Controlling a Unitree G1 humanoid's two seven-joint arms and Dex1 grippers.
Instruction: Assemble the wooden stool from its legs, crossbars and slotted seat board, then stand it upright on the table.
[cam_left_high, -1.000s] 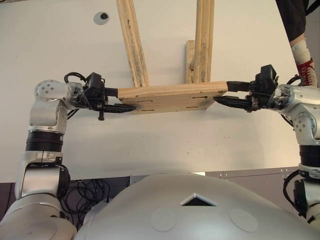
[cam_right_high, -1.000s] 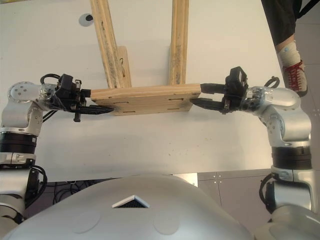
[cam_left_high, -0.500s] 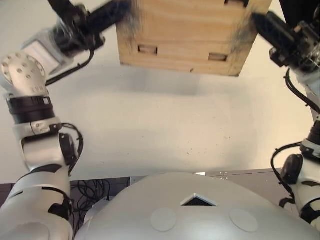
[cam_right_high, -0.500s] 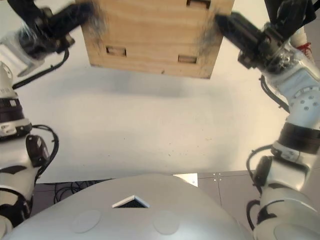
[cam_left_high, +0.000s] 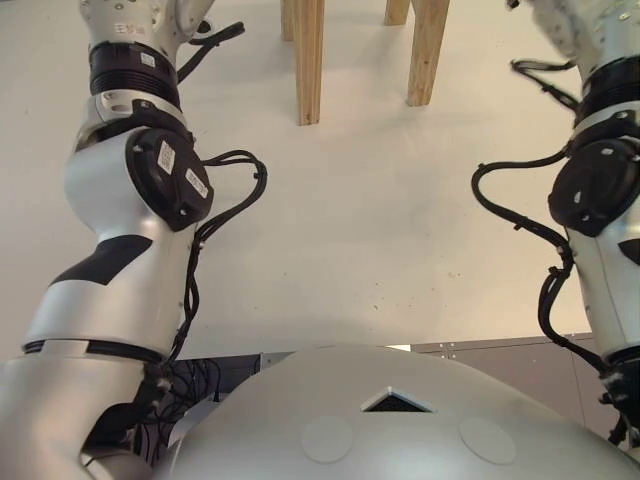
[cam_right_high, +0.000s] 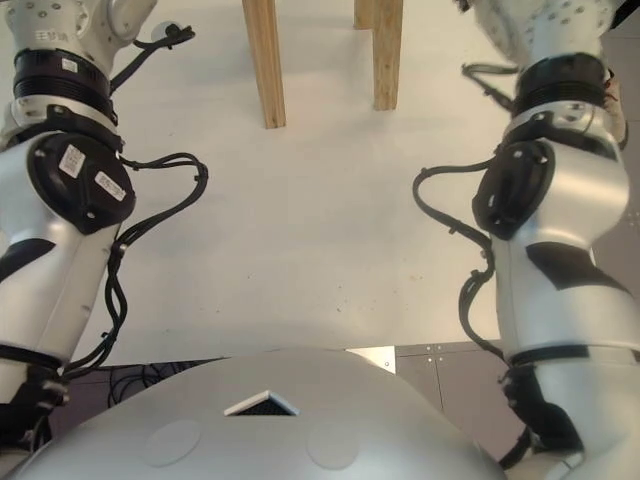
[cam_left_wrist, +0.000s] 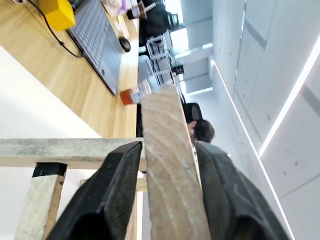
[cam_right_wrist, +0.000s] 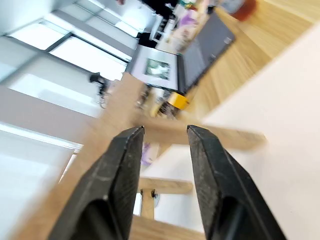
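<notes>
Plainly, our left tool (cam_left_wrist: 166, 150) is clamped on the edge of the seat board (cam_left_wrist: 160, 110). Between our arms the legs (cam_left_high: 309, 60) stand on the worktop (cam_left_high: 380, 250) (feet down). Whether our right tool (cam_right_wrist: 164, 130) grips anything, we cannot tell.

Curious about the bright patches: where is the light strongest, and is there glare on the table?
Left wrist view: a light strip glows past the left end effector shut on the seat board. Right wrist view: the windows wash out white. Eye views: the table is evenly lit, without glare.
</notes>
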